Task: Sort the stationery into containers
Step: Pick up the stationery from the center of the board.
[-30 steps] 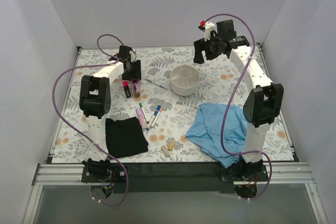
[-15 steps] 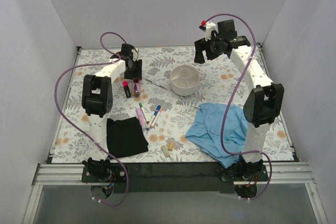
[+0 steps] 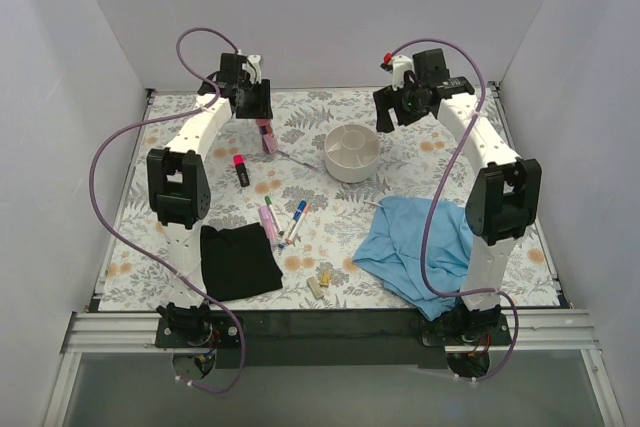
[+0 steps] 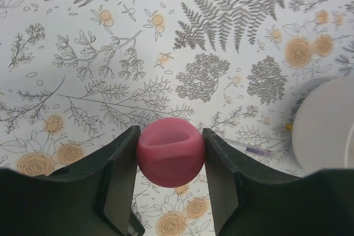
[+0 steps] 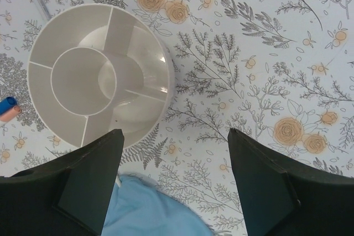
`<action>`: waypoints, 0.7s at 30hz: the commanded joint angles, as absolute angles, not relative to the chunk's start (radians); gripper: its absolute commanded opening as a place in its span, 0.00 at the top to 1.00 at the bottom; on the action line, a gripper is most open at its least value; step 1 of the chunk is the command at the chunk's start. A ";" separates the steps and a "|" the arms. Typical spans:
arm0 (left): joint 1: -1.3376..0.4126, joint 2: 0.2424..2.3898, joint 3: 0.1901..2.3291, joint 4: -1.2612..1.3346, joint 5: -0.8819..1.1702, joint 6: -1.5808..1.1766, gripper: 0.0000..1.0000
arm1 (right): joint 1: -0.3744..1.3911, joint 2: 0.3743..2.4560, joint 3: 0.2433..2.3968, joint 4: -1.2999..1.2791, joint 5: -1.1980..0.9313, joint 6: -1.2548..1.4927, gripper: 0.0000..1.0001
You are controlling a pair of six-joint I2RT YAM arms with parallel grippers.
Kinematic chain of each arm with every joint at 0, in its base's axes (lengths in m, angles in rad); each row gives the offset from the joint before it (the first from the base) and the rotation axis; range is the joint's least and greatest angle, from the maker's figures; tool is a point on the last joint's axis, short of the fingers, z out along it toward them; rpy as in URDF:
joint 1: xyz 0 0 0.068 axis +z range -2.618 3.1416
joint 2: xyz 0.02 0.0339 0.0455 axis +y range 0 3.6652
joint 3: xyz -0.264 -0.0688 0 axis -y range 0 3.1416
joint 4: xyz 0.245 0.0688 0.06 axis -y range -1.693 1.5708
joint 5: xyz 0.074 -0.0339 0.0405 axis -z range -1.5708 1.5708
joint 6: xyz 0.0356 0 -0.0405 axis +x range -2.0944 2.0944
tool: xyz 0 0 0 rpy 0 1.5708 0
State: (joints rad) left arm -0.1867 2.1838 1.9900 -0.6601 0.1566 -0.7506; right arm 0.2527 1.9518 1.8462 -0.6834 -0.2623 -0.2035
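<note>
1. Between the left fingers (image 4: 119, 172) sits a stubby pink plastic highlighter (image 4: 170, 152), seen end-on and pinched from both sides.
2. A second ago those fingers were low over the floral-patterned desk (image 3: 310, 112); now they are raised, with the highlighter hanging clear of it.
3. The pick looks done, so what remains is the carry to the white round compartmented plastic organiser (image 3: 350, 169) on the right.
4. To the right of that organiser, the right fingers (image 5: 88, 181) stay spread and empty.
5. Thin capped pens (image 3: 285, 222) and a red-and-black stubby highlighter (image 3: 241, 169) are unsorted.
</note>
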 commanded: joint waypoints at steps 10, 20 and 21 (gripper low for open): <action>-0.201 2.036 1.933 -0.601 0.227 -0.739 1.00 | 0.248 1.845 1.804 -0.641 -0.192 -0.232 0.16; -0.262 1.882 1.904 -0.546 0.299 -0.678 1.00 | 0.241 1.828 1.755 -0.612 -0.133 -0.232 0.16; -0.279 1.844 1.890 -0.529 0.302 -0.673 1.00 | 0.236 1.830 1.756 -0.611 -0.130 -0.219 0.15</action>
